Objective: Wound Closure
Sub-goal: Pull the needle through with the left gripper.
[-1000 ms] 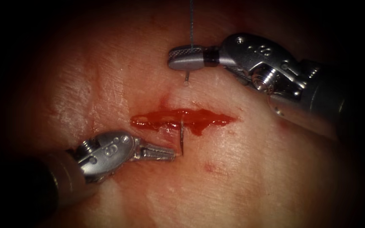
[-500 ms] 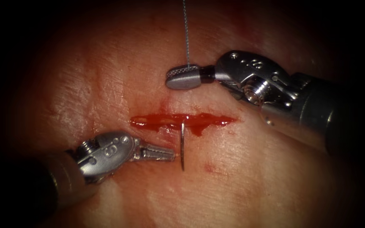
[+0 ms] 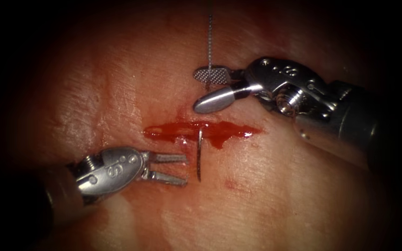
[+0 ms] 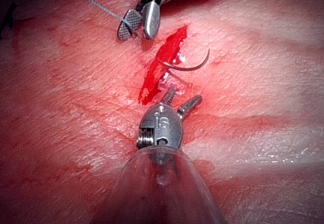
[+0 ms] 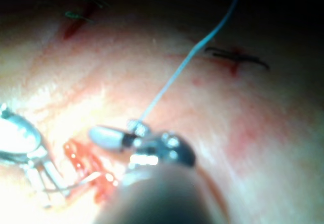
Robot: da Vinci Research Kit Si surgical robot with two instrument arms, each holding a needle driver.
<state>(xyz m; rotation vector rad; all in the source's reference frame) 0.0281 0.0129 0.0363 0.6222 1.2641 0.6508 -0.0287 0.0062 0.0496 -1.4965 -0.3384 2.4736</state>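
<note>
- My left tool (image 3: 170, 168), lower left of the frame, has its jaws apart and empty, just beside the needle (image 3: 199, 155).
- The needle stands in the tissue (image 3: 280, 186), crossing the cut's (image 3: 201, 130) lower edge – free of both tools.
- My right tool (image 3: 212, 88), upper centre, jaws apart; the thread (image 3: 209, 42) runs up from it.
- Red fluid fills the cut – slippery, I judge.

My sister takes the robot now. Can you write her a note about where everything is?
Left tool: jaws open, holding nothing, beside the needle's free end, below the cut.
Right tool: jaws open, holding nothing, above the cut; the thread runs across its upper jaw.
Needle: in the tissue at the cut, its free end sticking out below, no tool on it.
Done: needle passed into the cut. Red fluid lies there.
Left: the cut is not closed; no stitch across it yet.
</note>
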